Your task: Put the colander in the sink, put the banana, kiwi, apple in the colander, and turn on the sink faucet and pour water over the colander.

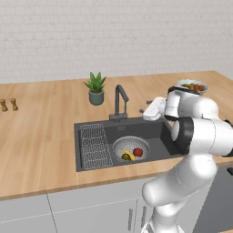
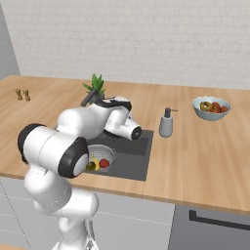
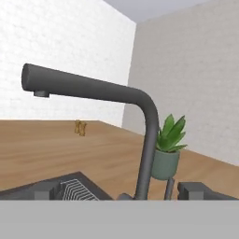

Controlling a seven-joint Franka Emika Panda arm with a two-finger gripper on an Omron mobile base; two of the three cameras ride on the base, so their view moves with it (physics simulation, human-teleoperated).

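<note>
- Reading the left base view from its left edge: the wire rack (image 1: pixel 95 145) lies in the left part of the sink (image 1: pixel 157 129), and just right of it the colander (image 1: pixel 131 149) sits on the basin floor with the banana (image 1: pixel 129 155), kiwi (image 1: pixel 125 157) and apple (image 1: pixel 138 152) inside it.
- Standing behind the basin at its middle is the sink faucet (image 1: pixel 119 102), upright on its base, with its spout reaching forward over the basin toward the colander.
- Hanging to the right of the faucet, at about the height of its upper stem, is the gripper (image 1: pixel 144 110), turned leftward toward it, near but apart from it.
- Looking along the hand, the faucet's stem (image 3: pixel 148 154) rises upright between the two fingertips (image 3: pixel 46 190), which stand wide apart, released and grasping nothing; the potted plant (image 3: pixel 168 149) stands behind it.
- Judging from this, the fruit is loaded and the water step remains; the move turns on closing the sideways gap leftward to the faucet's handle, a thin lever (image 3: pixel 169 187) low beside the stem.
</note>
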